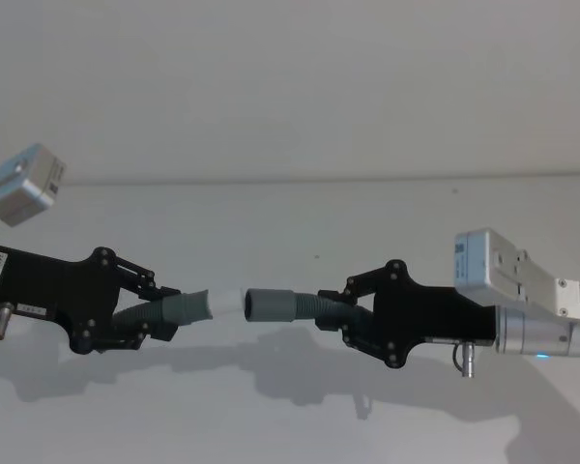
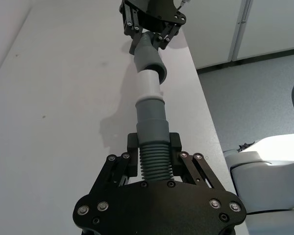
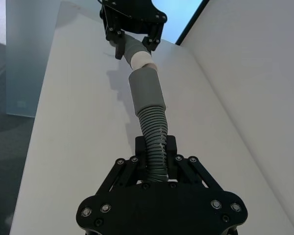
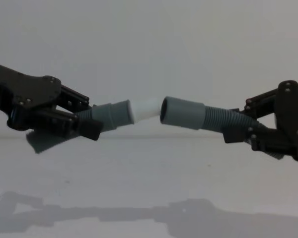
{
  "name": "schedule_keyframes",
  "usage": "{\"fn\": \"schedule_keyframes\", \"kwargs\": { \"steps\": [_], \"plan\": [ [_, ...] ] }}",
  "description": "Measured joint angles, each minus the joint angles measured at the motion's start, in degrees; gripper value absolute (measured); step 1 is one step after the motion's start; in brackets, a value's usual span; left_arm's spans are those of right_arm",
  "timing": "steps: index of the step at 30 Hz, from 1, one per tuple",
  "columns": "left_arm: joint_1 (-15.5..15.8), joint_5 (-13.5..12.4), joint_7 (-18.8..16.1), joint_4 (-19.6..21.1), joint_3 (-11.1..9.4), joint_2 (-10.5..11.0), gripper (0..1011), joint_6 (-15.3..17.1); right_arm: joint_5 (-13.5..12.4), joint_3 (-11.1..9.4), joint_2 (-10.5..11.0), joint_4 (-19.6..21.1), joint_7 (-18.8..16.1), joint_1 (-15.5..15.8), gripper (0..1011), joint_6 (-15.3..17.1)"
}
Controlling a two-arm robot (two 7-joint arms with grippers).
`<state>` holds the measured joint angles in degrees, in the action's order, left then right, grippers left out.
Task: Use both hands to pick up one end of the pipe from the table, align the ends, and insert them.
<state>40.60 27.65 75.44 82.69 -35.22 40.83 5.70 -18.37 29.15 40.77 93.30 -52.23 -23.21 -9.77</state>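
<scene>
Both pipe pieces are lifted above the table (image 1: pixel 290 406) so the ends can meet freely. The left gripper (image 1: pixel 145 314) is clamped on the ribbed hose with the white tip (image 4: pixel 146 109); the right gripper (image 1: pixel 343 314) is clamped on the hose with the open socket (image 4: pixel 181 113). The arms reach toward each other, almost level, and the tip is just at the socket's mouth, a little angled
</scene>
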Motion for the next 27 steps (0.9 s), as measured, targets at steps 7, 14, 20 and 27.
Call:
{"fn": "schedule_keyframes", "kwargs": {
  "steps": [7, 14, 20, 27],
  "plan": [
    [0.0, 0.0, 0.0, 0.0, 0.0, 0.0, 335, 0.0, -0.2, 0.3, -0.2, -0.3, 0.3, -0.3, 203, -0.2],
    [0.0, 0.0, 0.0, 0.0, 0.0, 0.0, 335, 0.0, -0.4, 0.8, -0.3, -0.6, 0.5, -0.7, 204, -0.3],
    [0.0, 0.0, 0.0, 0.0, 0.0, 0.0, 335, 0.0, -0.5, 1.2, -0.1, -0.7, 0.4, -0.9, 204, -0.3],
    [0.0, 0.0, 0.0, 0.0, 0.0, 0.0, 335, 0.0, -0.7, 1.7, 0.4, -1.0, 0.1, -1.0, 203, -0.3]
  ]
}}
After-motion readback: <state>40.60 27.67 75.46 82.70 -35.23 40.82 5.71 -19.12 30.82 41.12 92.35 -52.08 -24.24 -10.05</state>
